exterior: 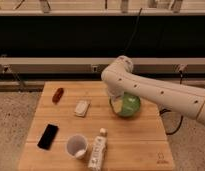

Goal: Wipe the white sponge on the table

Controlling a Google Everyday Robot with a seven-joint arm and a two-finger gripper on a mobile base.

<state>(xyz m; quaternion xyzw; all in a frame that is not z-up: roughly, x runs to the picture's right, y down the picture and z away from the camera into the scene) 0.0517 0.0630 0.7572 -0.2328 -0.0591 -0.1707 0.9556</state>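
Roughly mid-way across the table, the white sponge is seen lying flat. The gripper is held near its right, at the green bowl's left rim (state can't be told). 1 cup, 1 bottle & 1 phone are set nearer the front.

Green bowl right-centre; red item far-left; black phone, white cup, labelled bottle front.
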